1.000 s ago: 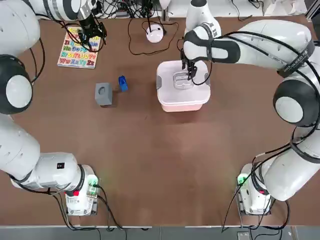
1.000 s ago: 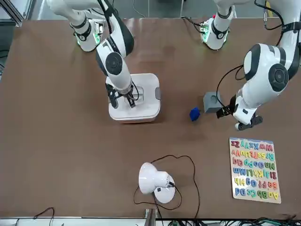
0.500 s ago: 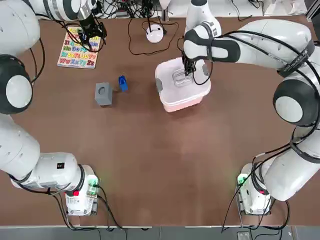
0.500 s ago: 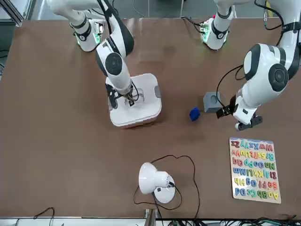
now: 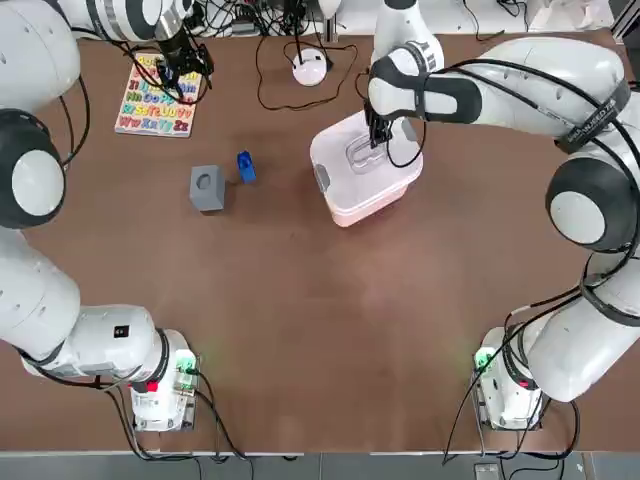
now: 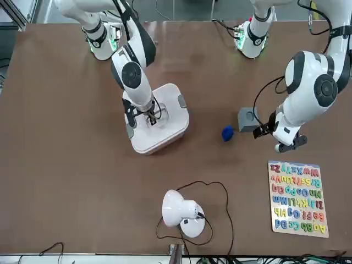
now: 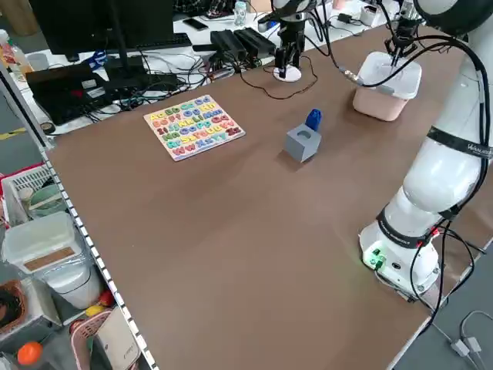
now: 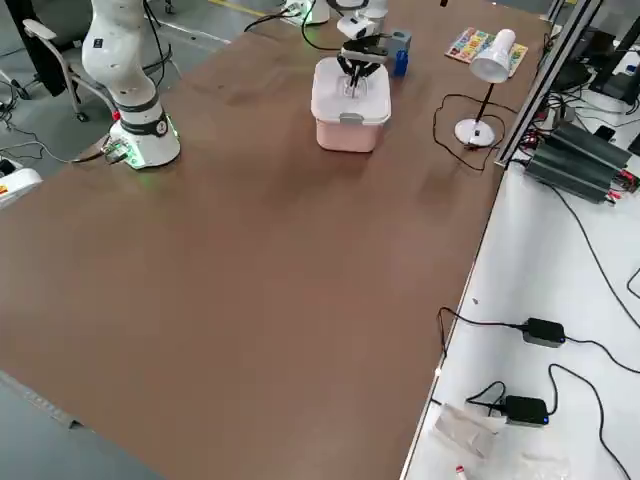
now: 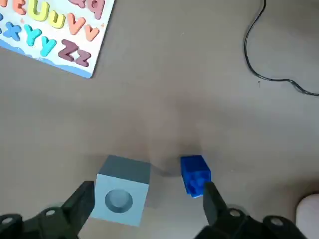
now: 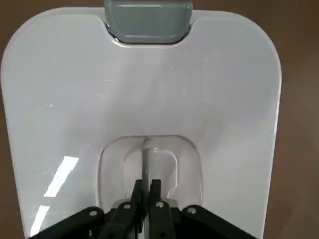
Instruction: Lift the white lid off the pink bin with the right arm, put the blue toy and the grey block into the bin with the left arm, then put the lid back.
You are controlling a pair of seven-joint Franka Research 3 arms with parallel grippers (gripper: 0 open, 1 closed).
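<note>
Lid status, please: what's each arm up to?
Right gripper shut on lid handle, lid on bin. Left gripper open, over block and toy. Nothing in the way.

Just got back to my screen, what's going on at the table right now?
The right gripper is shut on the handle of the lid, which sits on the bin; the bin stands skewed on the table. The left gripper is open, high above the toy and block, which lie untouched beside each other, left of the bin.

Lid [image 5: 352,150] on bin [image 5: 368,202]; block [image 5: 207,187], toy [image 5: 245,166] left.
</note>
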